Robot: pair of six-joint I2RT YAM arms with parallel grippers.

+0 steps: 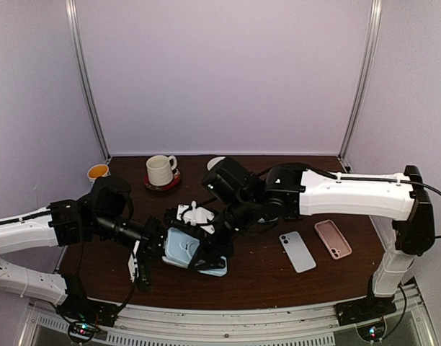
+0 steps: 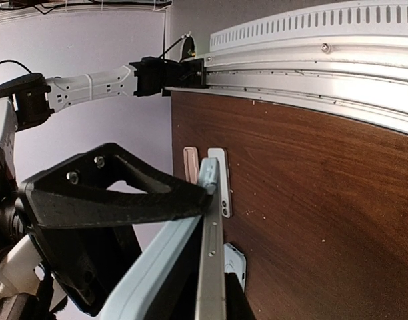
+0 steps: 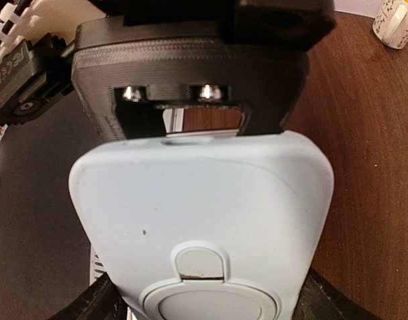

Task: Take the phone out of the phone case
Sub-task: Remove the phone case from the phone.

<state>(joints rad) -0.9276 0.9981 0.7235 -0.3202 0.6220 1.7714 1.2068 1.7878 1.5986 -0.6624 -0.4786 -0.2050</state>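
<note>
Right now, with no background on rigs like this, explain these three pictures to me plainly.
Two robot arms are bolted at the near edge of a table, each ending in a two-finger gripper. The wide picture looks down from above and behind them; the other two come from cameras on the wrists. The left gripper is shut on a phone partly out of its light blue case. The right gripper straddles that case; whether it grips yet is unclear. On the table lie a white mug on a red saucer, a small orange cup, a pale phone and a pink phone or case.
</note>
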